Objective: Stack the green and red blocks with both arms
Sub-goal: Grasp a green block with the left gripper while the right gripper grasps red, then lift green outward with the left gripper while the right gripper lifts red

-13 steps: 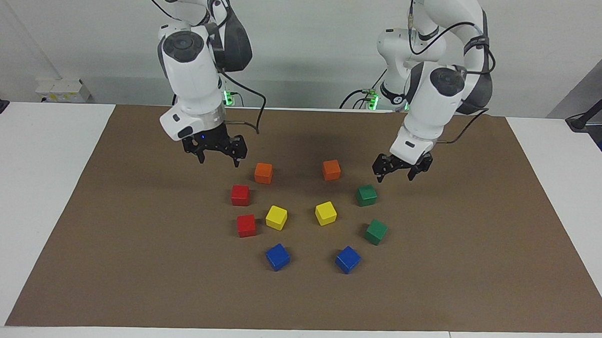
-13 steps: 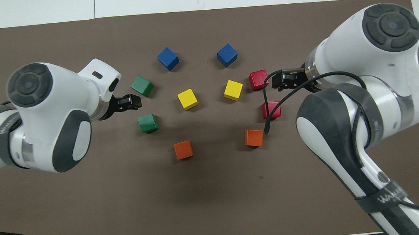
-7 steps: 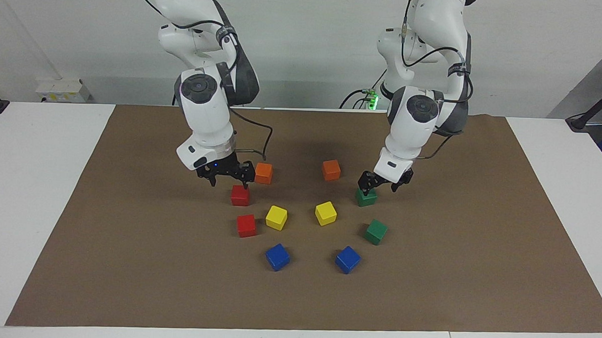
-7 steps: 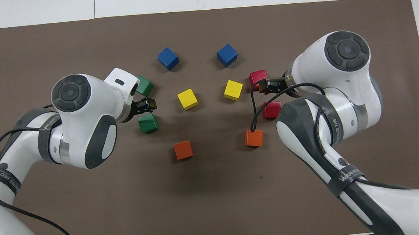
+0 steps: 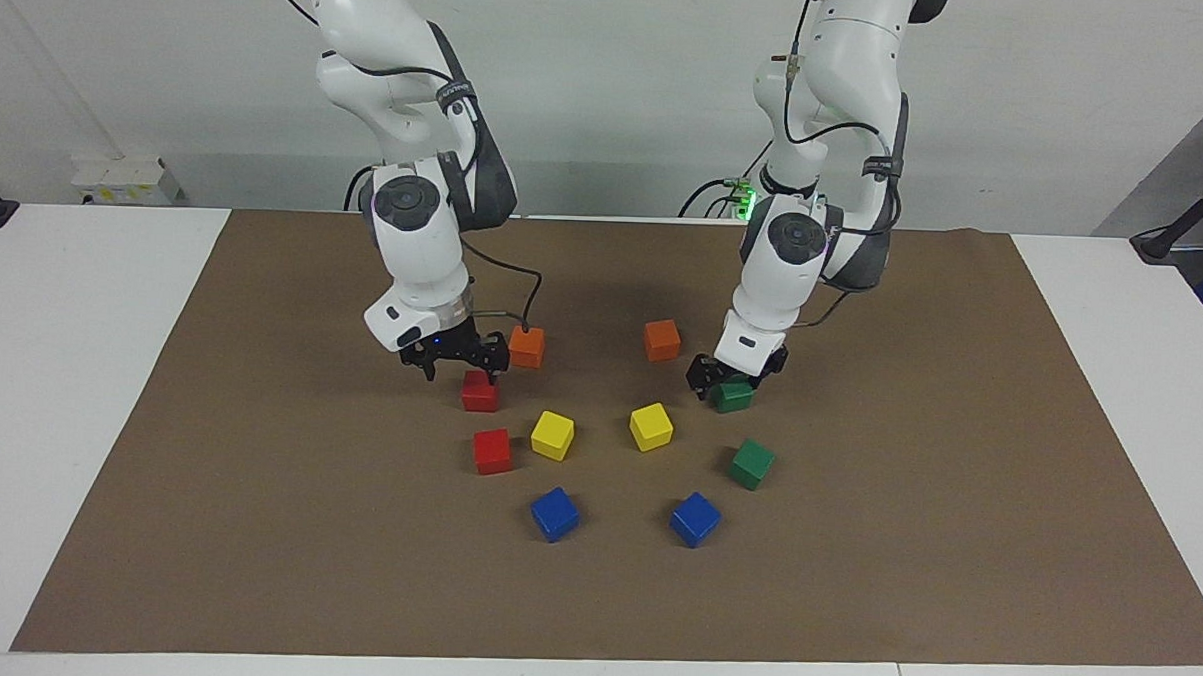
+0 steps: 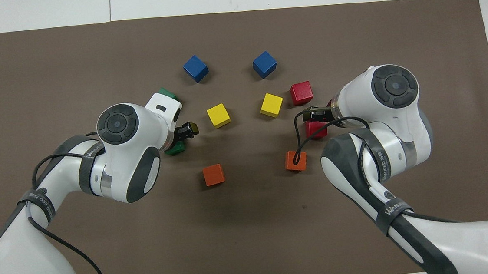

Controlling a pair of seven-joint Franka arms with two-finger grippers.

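Observation:
Two red blocks (image 5: 480,391) (image 5: 492,451) lie on the brown mat toward the right arm's end. Two green blocks (image 5: 734,397) (image 5: 752,463) lie toward the left arm's end. My right gripper (image 5: 460,365) hangs open just over the red block nearer to the robots (image 6: 316,130), not touching it. My left gripper (image 5: 731,379) is open and low on the green block nearer to the robots (image 6: 178,148), one finger on each side of its top. From overhead, the left wrist hides most of the other green block (image 6: 165,92). The other red block (image 6: 301,93) shows whole.
Two orange cubes (image 5: 526,346) (image 5: 662,340) sit closest to the robots, one right beside the right gripper. Two yellow cubes (image 5: 552,435) (image 5: 650,426) lie in the middle, and two blue cubes (image 5: 554,513) (image 5: 695,518) farthest out. The brown mat (image 5: 255,526) covers the table.
Both arms have dropped and swung inward. The right gripper came down over the nearer red block, the left one onto the nearer green block. No block has moved.

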